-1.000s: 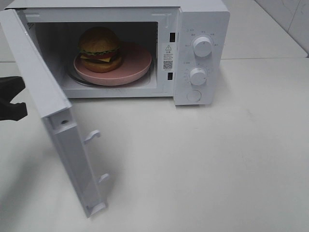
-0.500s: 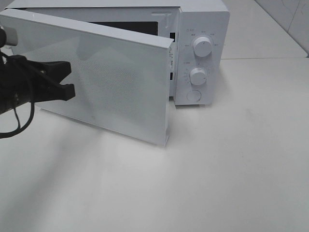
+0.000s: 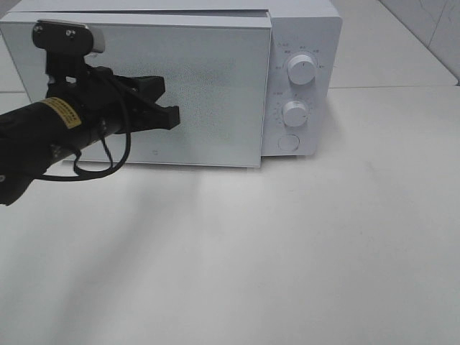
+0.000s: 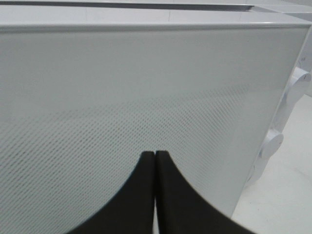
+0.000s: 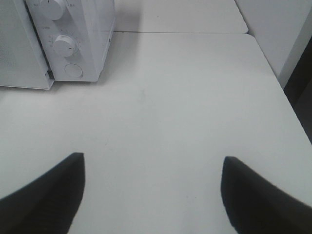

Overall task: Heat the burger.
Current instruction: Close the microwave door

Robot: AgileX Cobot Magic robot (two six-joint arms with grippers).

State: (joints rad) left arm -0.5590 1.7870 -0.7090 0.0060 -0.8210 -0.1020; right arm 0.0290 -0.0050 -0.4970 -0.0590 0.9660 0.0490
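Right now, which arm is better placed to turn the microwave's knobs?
Probably the right. The right gripper is open, and its wrist view shows the knobs ahead. The left gripper is shut, its tips at the door.

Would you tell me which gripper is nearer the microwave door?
Left. The left gripper, shut, is right in front of the microwave door; the right gripper, open, hangs over the table farther off.

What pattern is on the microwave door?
The door is white with fine dots, clearest in the left wrist view.
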